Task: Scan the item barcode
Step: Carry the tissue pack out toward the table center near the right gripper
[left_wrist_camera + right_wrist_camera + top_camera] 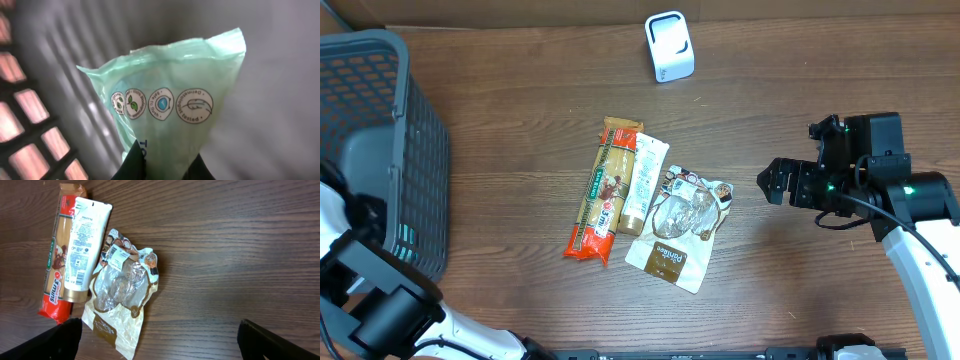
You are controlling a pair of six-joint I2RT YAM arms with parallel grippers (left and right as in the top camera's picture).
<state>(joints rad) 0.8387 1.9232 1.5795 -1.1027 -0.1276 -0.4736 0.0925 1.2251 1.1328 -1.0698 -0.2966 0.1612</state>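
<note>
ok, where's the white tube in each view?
Overhead: table centre, tube between red pack and pouch.
Left wrist: not in it, only a green bag.
Right wrist: upper left.
Shared landmark: red pack along its left side.

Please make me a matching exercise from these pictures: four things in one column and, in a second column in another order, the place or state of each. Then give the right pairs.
Things
1. green bag
2. white tube
3. white scanner
4. right gripper

Place or state
A. open, holding nothing
B. standing alone, away from the packets
C. pinched by the left gripper
D. lying between the red packet and the clear pouch

Pairs: 1-C, 2-D, 3-B, 4-A
</note>
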